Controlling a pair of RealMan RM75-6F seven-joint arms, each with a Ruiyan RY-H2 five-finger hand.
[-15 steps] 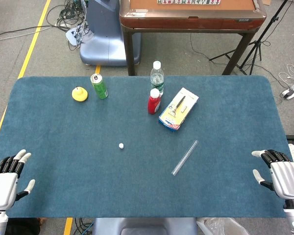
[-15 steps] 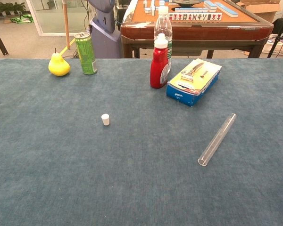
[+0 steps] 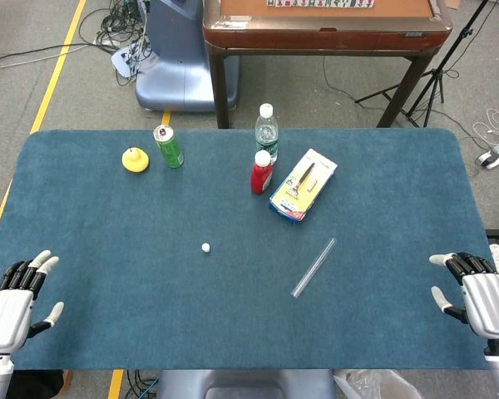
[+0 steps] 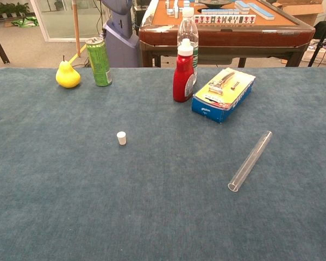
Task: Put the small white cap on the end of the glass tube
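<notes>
The small white cap (image 3: 205,248) (image 4: 121,138) stands alone on the blue cloth near the table's middle. To its right the clear glass tube (image 3: 313,268) (image 4: 250,161) lies flat at a slant, its open end toward me. My left hand (image 3: 12,300) hovers at the near left corner, fingers spread and holding nothing. At the near right edge my right hand (image 3: 476,297) is likewise spread and empty. Both hands are far from the cap and tube and show only in the head view.
At the back stand a yellow pear (image 4: 67,75), a green can (image 4: 99,62), a red bottle (image 4: 183,71), a clear water bottle (image 4: 188,32) and a blue-and-yellow box (image 4: 224,94). A wooden table (image 3: 324,29) stands beyond the far edge.
Both hands have slipped slightly downward toward the near edge. The cap and tube lie as before.
</notes>
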